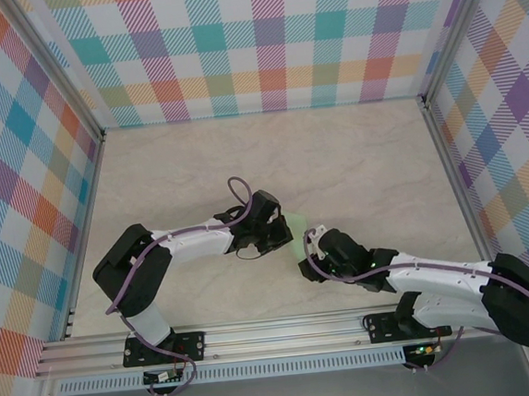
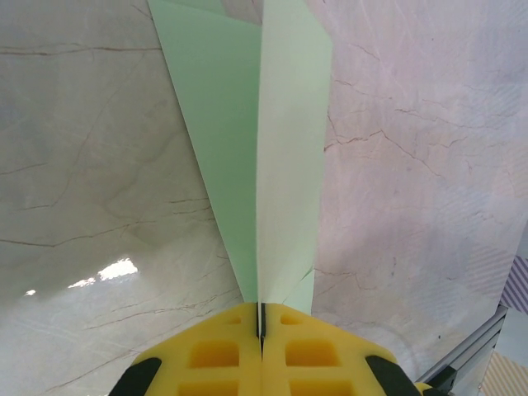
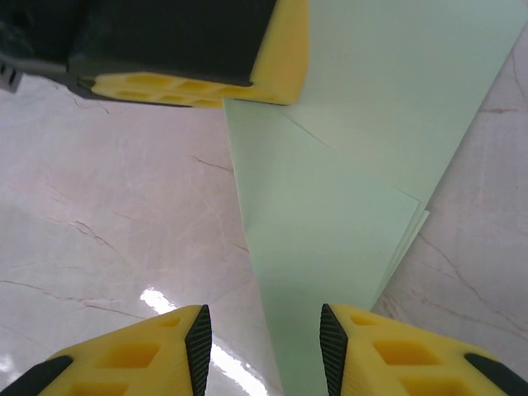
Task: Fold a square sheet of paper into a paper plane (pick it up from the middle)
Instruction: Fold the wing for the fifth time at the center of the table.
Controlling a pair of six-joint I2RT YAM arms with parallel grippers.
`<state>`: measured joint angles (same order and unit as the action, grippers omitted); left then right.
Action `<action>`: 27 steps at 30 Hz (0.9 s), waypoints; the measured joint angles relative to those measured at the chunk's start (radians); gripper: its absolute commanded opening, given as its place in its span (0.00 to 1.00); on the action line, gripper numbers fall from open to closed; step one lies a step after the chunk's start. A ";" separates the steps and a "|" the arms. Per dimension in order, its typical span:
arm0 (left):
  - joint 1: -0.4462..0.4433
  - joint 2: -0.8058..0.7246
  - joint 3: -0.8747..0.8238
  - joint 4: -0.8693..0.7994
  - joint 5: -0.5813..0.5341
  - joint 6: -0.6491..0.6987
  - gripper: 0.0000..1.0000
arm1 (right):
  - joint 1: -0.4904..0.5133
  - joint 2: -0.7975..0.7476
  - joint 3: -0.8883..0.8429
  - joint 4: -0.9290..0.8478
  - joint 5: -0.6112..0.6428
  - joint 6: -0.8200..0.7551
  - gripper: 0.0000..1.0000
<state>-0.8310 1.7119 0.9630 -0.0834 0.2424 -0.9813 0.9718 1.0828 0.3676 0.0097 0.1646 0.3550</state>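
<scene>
My left hand was pressed together, pinching the narrow end of the pale-green paper plane over the middle of the desk, toward its near edge. My right hand stood spread, the paper running between its fingers.

No legible txt or labels.

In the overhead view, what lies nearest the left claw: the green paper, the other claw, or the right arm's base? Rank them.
1. green paper: pinched by the left gripper.
2. right gripper: just to its right, open.
3. right arm's base: farthest, at the near edge, right side.
</scene>
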 measured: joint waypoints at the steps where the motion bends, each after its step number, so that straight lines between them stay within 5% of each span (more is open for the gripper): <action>1: 0.000 0.000 0.000 0.000 0.001 0.000 0.00 | 0.021 0.006 -0.006 0.020 0.033 -0.023 0.42; 13: 0.000 0.000 0.002 0.001 0.011 -0.003 0.00 | 0.150 0.166 -0.022 0.232 0.266 -0.251 0.41; 27: 0.000 0.000 0.003 0.001 0.011 -0.003 0.00 | 0.162 0.259 -0.022 0.312 0.396 -0.319 0.32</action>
<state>-0.8310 1.7119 0.9661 -0.0826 0.2539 -0.9844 1.1336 1.3422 0.3458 0.3222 0.5610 0.0364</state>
